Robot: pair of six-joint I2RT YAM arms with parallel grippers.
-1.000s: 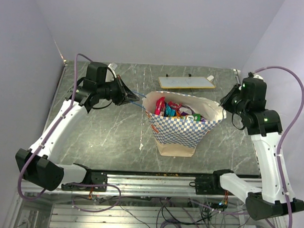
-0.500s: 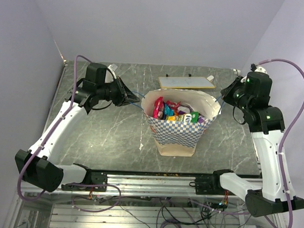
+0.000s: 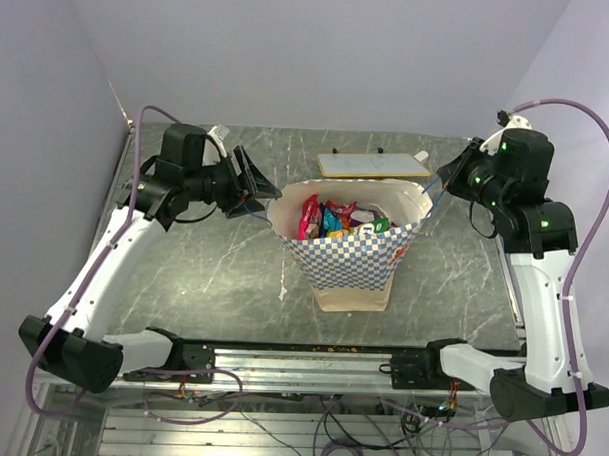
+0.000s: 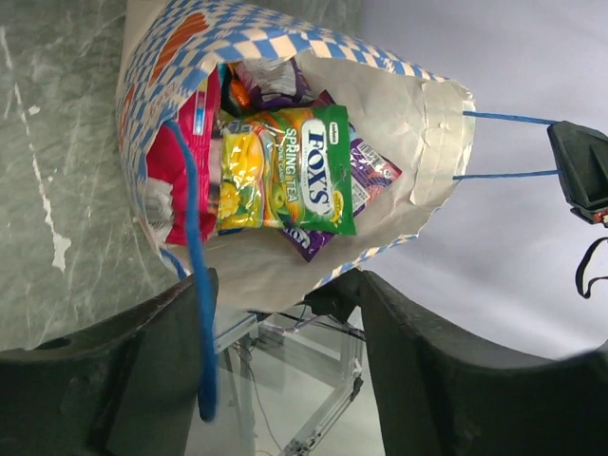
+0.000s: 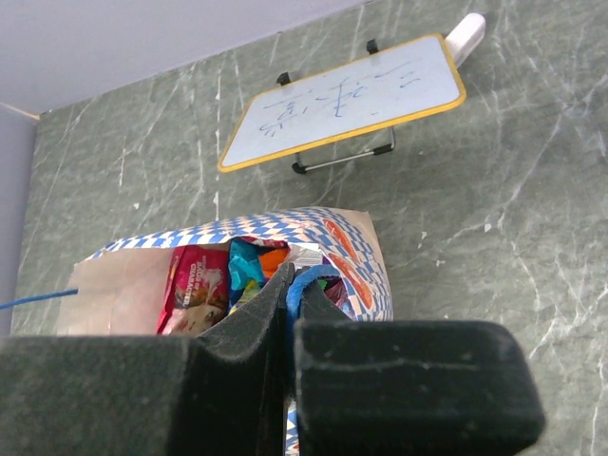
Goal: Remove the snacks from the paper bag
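Several glossy foil snack packets (image 3: 335,219) sit inside the large blue-and-white checkered paper bag (image 3: 348,262) at frame centre, between my left pincer (image 3: 256,191) and right pincer (image 3: 448,183).

Left wrist view: my fingers stand apart, with a thin blue cord handle (image 4: 195,285) against one of them.

Right wrist view: at bottom centre my fingers are clamped on the second blue cord handle (image 5: 302,278).

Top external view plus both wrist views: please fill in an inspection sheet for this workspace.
Surface: green marbled table.
Job's things: paper bag, mouth held wide open between the arms; snacks inside it.
Clutter: small whiteboard on black feet behind the bag.
Grippers: left gripper open, left cord handle apparently hooked over one finger; right gripper shut on right cord handle.
Cables: purple cables arch from both arms; loose wires below the front rail.
Surroundings: plain lilac walls.
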